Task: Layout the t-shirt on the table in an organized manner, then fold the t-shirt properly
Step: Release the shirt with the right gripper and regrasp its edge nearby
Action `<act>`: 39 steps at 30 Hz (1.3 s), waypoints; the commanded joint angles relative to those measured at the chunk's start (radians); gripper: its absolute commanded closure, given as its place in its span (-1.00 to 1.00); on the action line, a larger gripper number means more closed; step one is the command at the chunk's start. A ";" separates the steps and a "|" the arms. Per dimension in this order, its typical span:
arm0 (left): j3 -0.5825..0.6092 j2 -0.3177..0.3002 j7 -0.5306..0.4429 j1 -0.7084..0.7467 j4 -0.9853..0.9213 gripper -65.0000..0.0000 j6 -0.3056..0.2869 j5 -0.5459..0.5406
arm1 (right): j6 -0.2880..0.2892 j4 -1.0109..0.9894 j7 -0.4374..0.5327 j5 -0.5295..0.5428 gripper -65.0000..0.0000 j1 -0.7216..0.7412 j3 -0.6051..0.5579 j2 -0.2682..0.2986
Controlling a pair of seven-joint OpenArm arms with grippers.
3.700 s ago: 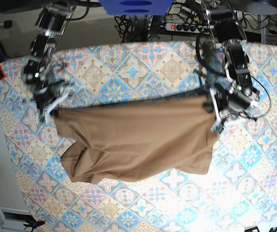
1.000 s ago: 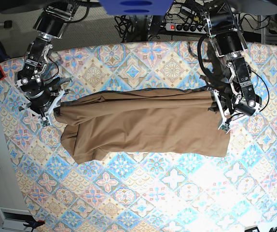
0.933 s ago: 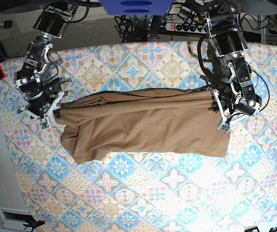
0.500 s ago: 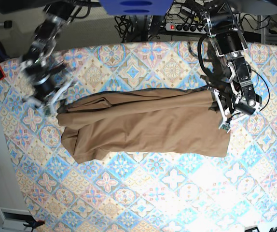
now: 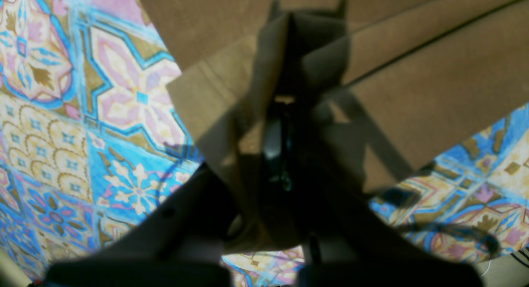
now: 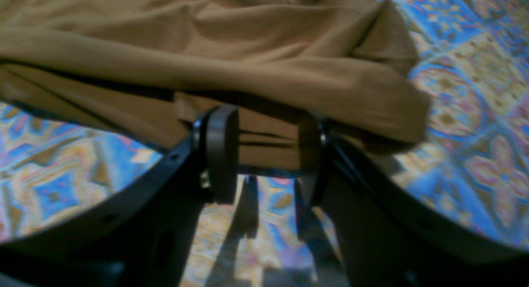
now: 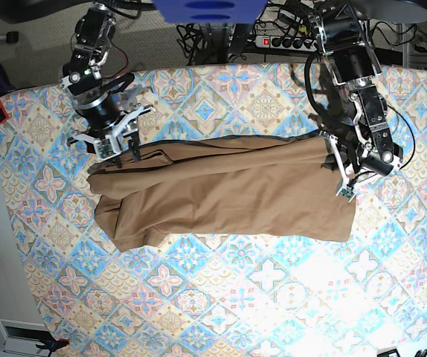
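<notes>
On the left of the base view, the right gripper (image 7: pixel 120 147) hangs with its two black fingers spread and nothing between them. In its wrist view the fingers (image 6: pixel 221 152) straddle bare cloth just short of the plain tan-brown cotton t-shirt (image 7: pixel 221 193), whose bunched, rolled edge lies right beyond the tips. The shirt stretches as a long band across the middle of the table with the blue, pink and cream tile-patterned cloth (image 7: pixel 198 297), closer to the far edge than the near one. Its left end is rumpled, with a lobe sagging toward the near-left corner.

To the right, the left gripper (image 7: pixel 340 172) is clamped on the shirt's right end (its wrist view shows fabric pinched flat in the closed jaws and draped over them, (image 5: pixel 285 113)). That end is gathered and creased.

The step in hand looks like the layout, and the folding is not yet begun. To do it well, I would keep the left gripper's pinch firm as an anchor. The right gripper should take only the top layer at the crumpled left end, near a corner or hem rather than mid-roll. It should then draw outward toward the table's left edge, low over the surface, so the bunch opens without dragging the whole shirt.
</notes>
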 commanded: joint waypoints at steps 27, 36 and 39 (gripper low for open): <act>-0.002 -0.010 -0.003 0.010 0.017 1.00 0.002 0.004 | 0.004 -0.109 0.024 -0.122 0.30 0.014 -0.139 0.003; -0.002 -0.010 -0.003 0.010 0.019 1.00 0.002 0.004 | 0.004 -0.112 0.024 -0.122 0.30 0.015 -0.139 0.003; -0.002 -0.010 -0.003 0.010 0.019 1.00 0.002 0.004 | 0.004 -0.104 0.024 -0.122 0.30 0.050 -0.139 0.003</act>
